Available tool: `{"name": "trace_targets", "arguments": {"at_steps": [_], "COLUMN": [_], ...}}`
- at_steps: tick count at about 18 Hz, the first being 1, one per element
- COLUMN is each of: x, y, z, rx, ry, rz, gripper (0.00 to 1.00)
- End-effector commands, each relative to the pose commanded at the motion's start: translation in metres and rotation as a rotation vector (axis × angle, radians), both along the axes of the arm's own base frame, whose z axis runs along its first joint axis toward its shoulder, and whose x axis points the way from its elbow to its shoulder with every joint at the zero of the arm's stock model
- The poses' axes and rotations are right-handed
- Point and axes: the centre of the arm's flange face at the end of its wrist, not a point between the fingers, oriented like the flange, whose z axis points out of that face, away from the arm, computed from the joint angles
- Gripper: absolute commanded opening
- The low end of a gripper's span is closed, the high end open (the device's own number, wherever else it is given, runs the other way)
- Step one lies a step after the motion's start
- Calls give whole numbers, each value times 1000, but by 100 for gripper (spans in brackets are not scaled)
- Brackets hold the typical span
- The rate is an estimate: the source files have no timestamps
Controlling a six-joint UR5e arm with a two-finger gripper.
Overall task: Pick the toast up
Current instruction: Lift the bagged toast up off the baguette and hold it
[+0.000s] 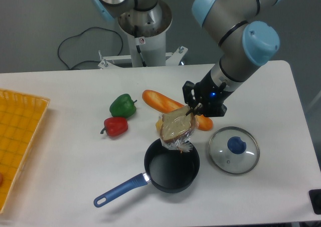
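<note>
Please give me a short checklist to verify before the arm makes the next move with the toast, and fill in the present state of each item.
1. End effector closed on the toast: ok, it grips the upper right edge.
2. Toast lifted off the table: ok, it hangs tilted over the pot rim.
3. Plastic wrap free of the pot: cannot tell, its lower end is at the rim.
4. Grip firmness: cannot tell.
5. Baguette undisturbed: cannot tell, its middle is behind the end effector.

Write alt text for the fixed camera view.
The robot's hand holds the wrapped toast above a black pan. Nearby on the white table are a baguette, green pepper, red pepper and glass lid.
</note>
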Motion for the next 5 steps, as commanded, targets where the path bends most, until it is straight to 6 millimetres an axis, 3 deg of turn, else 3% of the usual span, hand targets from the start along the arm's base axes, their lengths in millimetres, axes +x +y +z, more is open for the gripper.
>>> {"name": "trace_targets", "arguments": {"at_steps": [5], "x": [1], "y": [-1], "z": [-2], "rx": [0], "ry": [-4], "rz": [-6], "gripper": [12]}}
